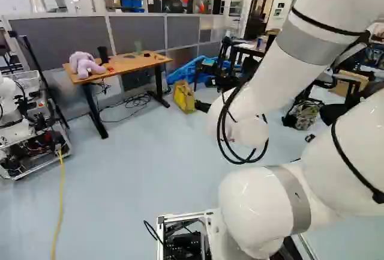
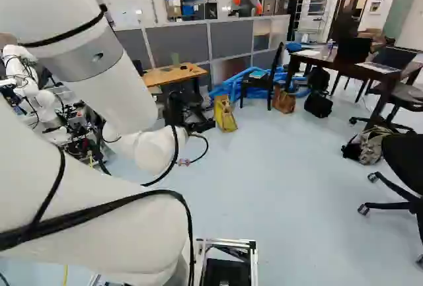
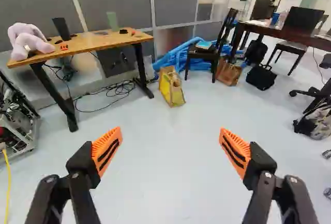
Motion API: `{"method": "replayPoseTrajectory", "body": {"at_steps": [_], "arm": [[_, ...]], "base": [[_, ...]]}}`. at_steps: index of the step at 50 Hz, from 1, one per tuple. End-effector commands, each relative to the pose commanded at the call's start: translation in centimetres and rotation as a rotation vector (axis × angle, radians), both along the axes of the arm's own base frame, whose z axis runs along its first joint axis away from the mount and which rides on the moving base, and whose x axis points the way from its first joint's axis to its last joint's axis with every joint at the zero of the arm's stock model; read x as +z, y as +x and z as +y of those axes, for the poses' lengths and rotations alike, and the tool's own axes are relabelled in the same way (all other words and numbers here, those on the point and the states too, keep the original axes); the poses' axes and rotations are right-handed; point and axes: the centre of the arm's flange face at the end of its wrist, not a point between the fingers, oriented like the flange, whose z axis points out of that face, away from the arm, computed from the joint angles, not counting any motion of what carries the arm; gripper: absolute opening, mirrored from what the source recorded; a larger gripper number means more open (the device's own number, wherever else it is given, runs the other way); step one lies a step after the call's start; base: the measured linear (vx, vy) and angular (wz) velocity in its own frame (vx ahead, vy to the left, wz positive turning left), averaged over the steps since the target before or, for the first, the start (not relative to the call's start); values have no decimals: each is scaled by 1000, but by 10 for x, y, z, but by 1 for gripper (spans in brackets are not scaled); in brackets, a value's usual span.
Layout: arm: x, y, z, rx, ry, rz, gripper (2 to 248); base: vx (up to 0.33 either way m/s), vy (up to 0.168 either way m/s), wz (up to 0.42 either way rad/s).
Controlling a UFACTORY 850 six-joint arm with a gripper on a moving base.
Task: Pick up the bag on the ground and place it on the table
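Jaws: released and spread wide; my gripper (image 2: 205,125) has its two fingers standing well apart, with pale blue floor (image 3: 165,167) in sight between them, and its grasp is on air alone.
Orange pads (image 3: 107,149): both face inward at a slant, ridged, with dark slots, and neither touches anything.
Yellow bag (image 3: 171,88): on the floor, straight ahead of me, past my fingertips and lined up with the gap between them; it stands roughly upright, its front yellow, its side and upper part tan, the top edge uneven.
Table (image 3: 98,41): wooden top on black legs; the bag sits on the floor near its closer end, apart from the leg on that side.
Stuffed toy (image 3: 27,40): pale purple, slumped at the table's far end from the bag.
Dark cup (image 3: 61,28): on the tabletop beside the toy, with a small red thing (image 3: 64,46) close to it.
Black cables (image 3: 115,89): tangled on the floor under the table, between its legs.
Blue tubing (image 3: 178,57): heaped just behind the yellow bag.
Black chair (image 3: 209,54): near the bag, on the side away from the table.
Brown bag (image 3: 227,72): on the floor beyond the chair.
Black bag (image 3: 261,77): next to the brown one.
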Motion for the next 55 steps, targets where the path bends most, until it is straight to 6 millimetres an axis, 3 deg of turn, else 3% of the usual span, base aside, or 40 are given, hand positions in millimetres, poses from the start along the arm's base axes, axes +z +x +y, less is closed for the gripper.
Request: {"method": "replayPoseTrajectory", "body": {"at_steps": [55], "arm": [[0, 0, 0, 0, 0, 0, 247]], "base": [[168, -38, 7]]}}
